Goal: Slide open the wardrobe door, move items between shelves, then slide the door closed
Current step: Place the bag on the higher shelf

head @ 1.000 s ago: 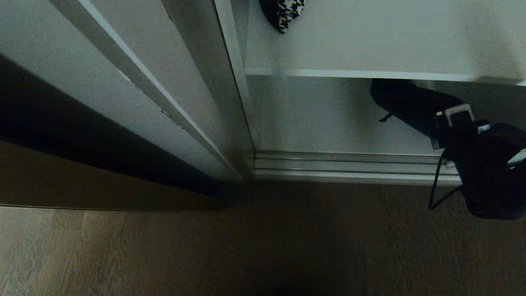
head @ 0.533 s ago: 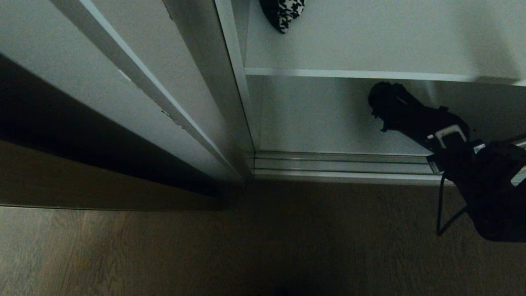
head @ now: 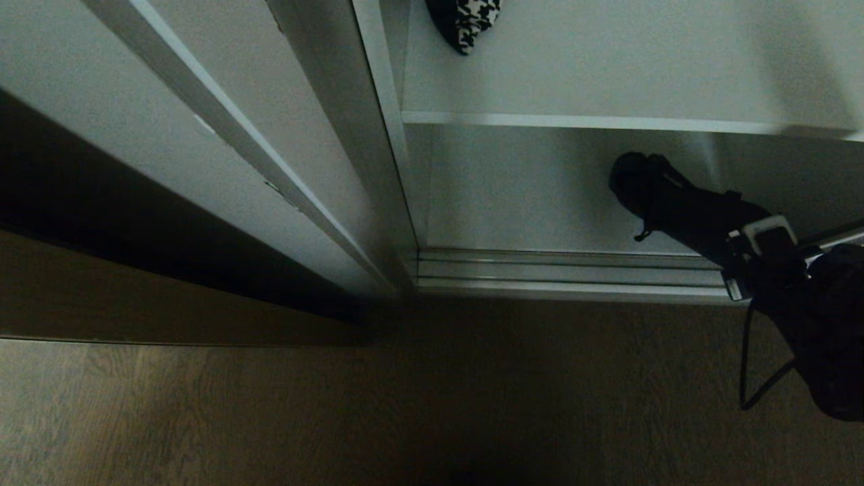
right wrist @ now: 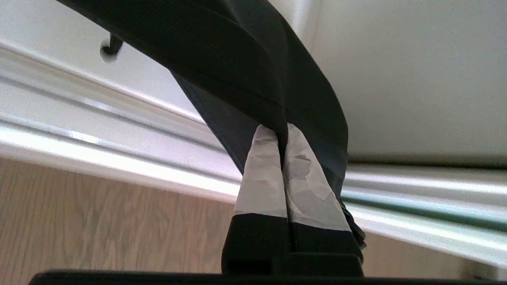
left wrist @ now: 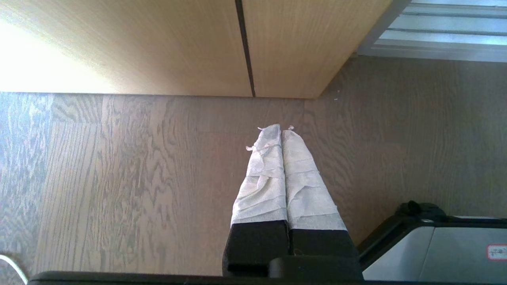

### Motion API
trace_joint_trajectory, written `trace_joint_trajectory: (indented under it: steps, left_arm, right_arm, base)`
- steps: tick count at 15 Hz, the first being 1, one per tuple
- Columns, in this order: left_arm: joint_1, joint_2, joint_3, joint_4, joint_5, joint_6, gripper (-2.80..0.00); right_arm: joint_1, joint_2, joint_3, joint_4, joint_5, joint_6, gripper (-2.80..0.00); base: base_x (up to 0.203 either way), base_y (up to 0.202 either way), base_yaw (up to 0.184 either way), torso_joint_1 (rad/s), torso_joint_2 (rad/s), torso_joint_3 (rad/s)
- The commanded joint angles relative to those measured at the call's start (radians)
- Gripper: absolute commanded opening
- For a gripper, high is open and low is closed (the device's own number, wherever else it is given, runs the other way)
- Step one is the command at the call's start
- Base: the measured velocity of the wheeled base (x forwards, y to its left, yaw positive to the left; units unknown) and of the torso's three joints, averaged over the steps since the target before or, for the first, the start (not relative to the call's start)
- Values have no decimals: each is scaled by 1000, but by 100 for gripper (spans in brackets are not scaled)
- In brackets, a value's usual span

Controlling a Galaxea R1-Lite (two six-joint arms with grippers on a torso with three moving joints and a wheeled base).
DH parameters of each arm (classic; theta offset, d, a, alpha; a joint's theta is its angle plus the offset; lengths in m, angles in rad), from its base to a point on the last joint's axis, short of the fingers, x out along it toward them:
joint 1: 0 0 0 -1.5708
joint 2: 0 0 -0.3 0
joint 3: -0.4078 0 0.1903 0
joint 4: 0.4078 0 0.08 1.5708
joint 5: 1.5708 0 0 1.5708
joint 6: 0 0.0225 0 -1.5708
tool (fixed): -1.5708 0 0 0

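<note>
With its jaws clenched on the black bag near the bottom compartment's front edge, the right gripper looks mid-transfer; next, lower it onto the floor outside.

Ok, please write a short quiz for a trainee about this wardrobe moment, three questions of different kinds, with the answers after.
1. True or false: the right gripper is shut on the black bag.
2. Where is the houndstooth cloth? A) on the floor B) on the shelf above the bag C) in the left gripper
3. Fill in: the left gripper hangs shut and empty over the wooden ____.

Key: 1 true. 2 B. 3 floor.
</note>
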Motion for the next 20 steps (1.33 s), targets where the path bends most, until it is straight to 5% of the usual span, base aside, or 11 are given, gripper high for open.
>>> trace_joint_trajectory:
  steps: [1,15,20]
  left_arm:
    - [0,1,0,-1,1,0,-280]
    - [0,1,0,-1,1,0,-280]
    - [0,1,0,-1,1,0,-280]
  right_arm:
    - [-8,-73,90,-8,0,-5,-280]
    - [-22,-363,478,-8,-92,-6,-280]
    - [-131,-449,599,-8,-103,5,-280]
  base:
    - [0,0,0,0,0,0]
    - [0,0,0,0,0,0]
    - [0,0,0,0,0,0]
